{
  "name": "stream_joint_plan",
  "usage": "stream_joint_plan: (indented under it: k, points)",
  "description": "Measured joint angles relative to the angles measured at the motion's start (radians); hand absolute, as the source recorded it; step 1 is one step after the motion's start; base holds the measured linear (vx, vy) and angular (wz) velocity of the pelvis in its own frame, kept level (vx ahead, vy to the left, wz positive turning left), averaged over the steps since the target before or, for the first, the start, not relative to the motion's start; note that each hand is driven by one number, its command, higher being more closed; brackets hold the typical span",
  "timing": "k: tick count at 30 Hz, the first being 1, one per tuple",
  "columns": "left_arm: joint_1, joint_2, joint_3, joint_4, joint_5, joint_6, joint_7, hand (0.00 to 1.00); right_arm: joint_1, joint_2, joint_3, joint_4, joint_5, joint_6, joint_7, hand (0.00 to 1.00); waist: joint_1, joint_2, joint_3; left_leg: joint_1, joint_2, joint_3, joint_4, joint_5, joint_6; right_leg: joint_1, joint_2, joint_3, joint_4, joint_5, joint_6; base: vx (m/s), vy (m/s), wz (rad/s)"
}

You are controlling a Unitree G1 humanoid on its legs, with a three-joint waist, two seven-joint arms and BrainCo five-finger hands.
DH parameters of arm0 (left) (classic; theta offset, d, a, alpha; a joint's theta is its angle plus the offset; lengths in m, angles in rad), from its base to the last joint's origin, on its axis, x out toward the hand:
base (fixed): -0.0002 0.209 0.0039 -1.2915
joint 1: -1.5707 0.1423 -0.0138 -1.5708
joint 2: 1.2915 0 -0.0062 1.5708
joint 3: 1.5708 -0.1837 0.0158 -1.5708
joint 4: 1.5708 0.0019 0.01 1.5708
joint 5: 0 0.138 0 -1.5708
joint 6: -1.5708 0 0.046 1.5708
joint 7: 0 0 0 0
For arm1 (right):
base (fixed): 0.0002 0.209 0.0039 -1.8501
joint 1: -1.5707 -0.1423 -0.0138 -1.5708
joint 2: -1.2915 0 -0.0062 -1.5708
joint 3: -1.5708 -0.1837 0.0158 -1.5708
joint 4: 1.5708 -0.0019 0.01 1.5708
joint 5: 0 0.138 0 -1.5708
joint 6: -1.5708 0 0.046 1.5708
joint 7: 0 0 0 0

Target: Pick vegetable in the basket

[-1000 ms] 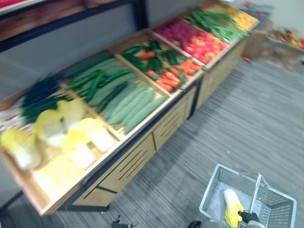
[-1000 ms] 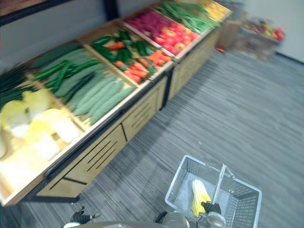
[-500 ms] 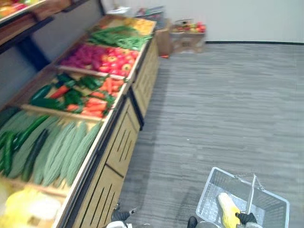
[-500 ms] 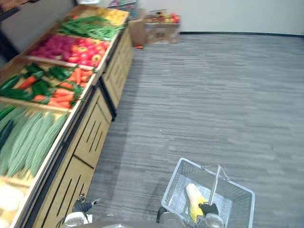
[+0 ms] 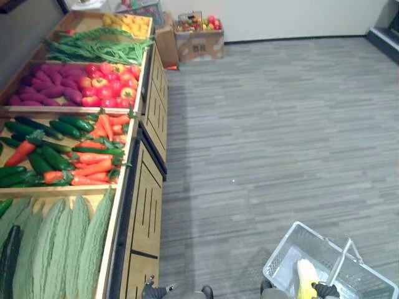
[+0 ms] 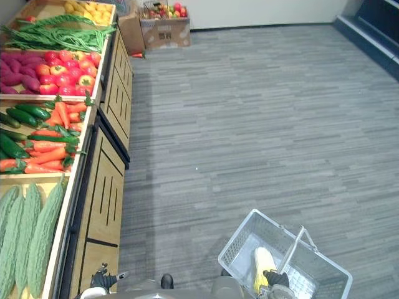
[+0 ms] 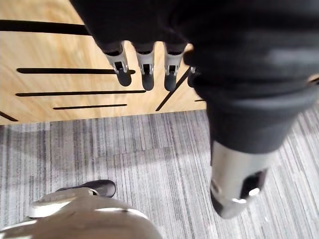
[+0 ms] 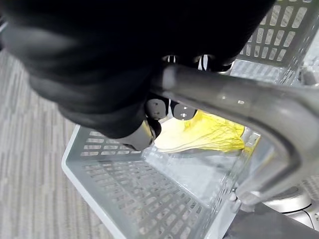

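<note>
Floor (image 5: 280,124): grey striped carpet over most of the scene, running to a pale wall at the far end.

Bench (image 5: 146,205): a long wooden produce stand along the robot's left, with slotted front panels and open compartments on top.
- Nearest compartment: pale green ridged gourds (image 5: 68,243), laid side by side.
- Next compartment: carrots (image 5: 93,165) mixed with dark green cucumbers (image 5: 37,124).
- Beyond that: red and yellow round fruits (image 5: 112,84) beside purple roots (image 5: 43,87).
- Far end: long green beans (image 5: 93,47) and a heap of yellow produce (image 5: 128,25).

Carton (image 5: 199,43): a brown cardboard box on the floor at the far end of the bench, against the wall and filled with mixed fruit. There is dark print on its front, too small to read.

Basket (image 6: 240,249): a pale grey mesh shopping basket at the robot's right, hanging from its raised handle (image 6: 293,249). It is well apart from the bench.

Task item: a yellow leafy vegetable (image 8: 209,132) lies on the bottom of the basket, directly under the handle.

Right robot hand (image 8: 114,74): its fingers and thumb are curled round the handle and carry the basket.

Left robot hand (image 7: 239,74): its fingers (image 7: 147,79) hang straight and relaxed, with the thumb apart. It holds nothing and touches nothing, and sits low in front of the bench's slotted front panel.
</note>
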Motion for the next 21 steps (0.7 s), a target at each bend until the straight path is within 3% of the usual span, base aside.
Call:
stream_joint_plan:
  k: [2,4,6,8,10,11,13,15,16,18,21]
  points:
    - [0.002,0.03,-0.016,-0.002,0.001,0.0,-0.001,0.0,0.002,0.031,0.0,-0.04,0.001,-0.002,-0.01,1.0,-0.008,-0.04,0.014,0.039,-0.014,0.003,0.038,-0.057,0.018,-0.117,-0.018,-0.009,0.308,0.037,-0.04,0.15,0.087,-0.01]
    - [0.005,0.034,-0.014,-0.005,0.0,0.005,-0.002,0.0,0.005,0.043,0.0,-0.061,0.001,-0.004,-0.011,1.0,-0.007,-0.043,0.021,0.082,-0.004,0.005,0.044,-0.085,0.029,-0.179,-0.028,-0.022,0.456,0.104,-0.034,0.17,0.04,-0.09]
    - [0.007,0.032,-0.012,-0.007,0.001,0.014,-0.002,0.0,0.006,0.047,0.001,-0.064,0.001,-0.009,-0.011,1.0,-0.006,-0.047,0.022,0.127,0.008,0.002,0.02,-0.089,0.033,-0.206,-0.039,-0.096,0.491,0.034,-0.051,0.21,0.0,0.01]
    - [-0.002,0.023,-0.002,-0.008,0.0,0.015,-0.001,0.0,-0.001,0.047,0.001,-0.066,0.001,-0.01,-0.011,1.0,-0.01,-0.037,0.022,0.145,0.032,-0.004,-0.006,-0.091,0.029,-0.235,-0.034,-0.183,0.406,-0.007,-0.062,0.32,-0.062,0.15]
    - [-0.021,0.014,0.017,-0.01,0.0,0.015,-0.001,0.0,-0.012,0.044,0.0,-0.066,0.001,-0.011,-0.01,1.0,-0.009,-0.022,0.032,0.154,0.066,-0.013,-0.023,-0.1,0.012,-0.253,-0.009,-0.229,0.182,0.0,-0.055,0.36,-0.145,0.22]
    - [-0.031,0.008,0.023,-0.01,0.0,0.015,-0.001,0.0,-0.019,0.043,-0.008,-0.065,0.001,-0.009,-0.01,1.0,-0.009,-0.011,0.04,0.172,0.09,-0.021,-0.034,-0.109,-0.002,-0.253,0.005,-0.221,-0.005,0.031,-0.027,0.33,-0.182,0.21]
    - [-0.043,-0.001,0.038,-0.011,0.0,0.015,0.0,0.0,-0.018,0.045,-0.028,-0.065,0.002,-0.005,-0.01,1.0,-0.011,-0.011,0.042,0.196,0.11,-0.037,-0.034,-0.122,-0.028,-0.237,0.003,-0.202,-0.165,0.092,-0.031,0.49,-0.304,0.43]
    - [-0.042,-0.009,0.06,-0.009,0.0,0.015,0.0,0.0,-0.01,0.043,-0.046,-0.062,0.004,0.003,-0.012,1.0,-0.012,-0.013,0.042,0.238,0.14,-0.05,-0.022,-0.128,-0.042,-0.226,0.002,-0.2,-0.122,0.185,-0.046,0.47,-0.324,0.46]
    - [-0.045,-0.028,0.066,-0.01,0.001,0.013,0.0,0.0,-0.013,0.037,-0.065,-0.06,0.009,0.002,-0.011,1.0,-0.014,0.013,0.04,0.233,0.171,-0.068,0.012,-0.1,-0.08,-0.243,0.013,-0.219,-0.03,0.119,-0.067,0.38,-0.267,0.24]
    - [-0.044,-0.044,0.07,-0.015,0.0,0.011,0.001,0.0,-0.023,0.032,-0.076,-0.059,0.008,0.0,-0.01,1.0,-0.01,0.03,0.03,0.199,0.193,-0.103,0.089,-0.039,-0.105,-0.259,0.023,-0.248,0.051,0.039,-0.095,0.52,-0.358,0.15]
    - [-0.044,-0.044,0.075,-0.02,-0.003,0.012,0.0,0.0,-0.019,0.029,-0.077,-0.051,-0.002,0.003,-0.009,1.0,-0.012,0.035,0.026,0.083,0.217,-0.177,0.316,0.132,-0.128,-0.181,0.04,-0.31,0.028,-0.024,-0.132,0.59,-0.364,0.38]
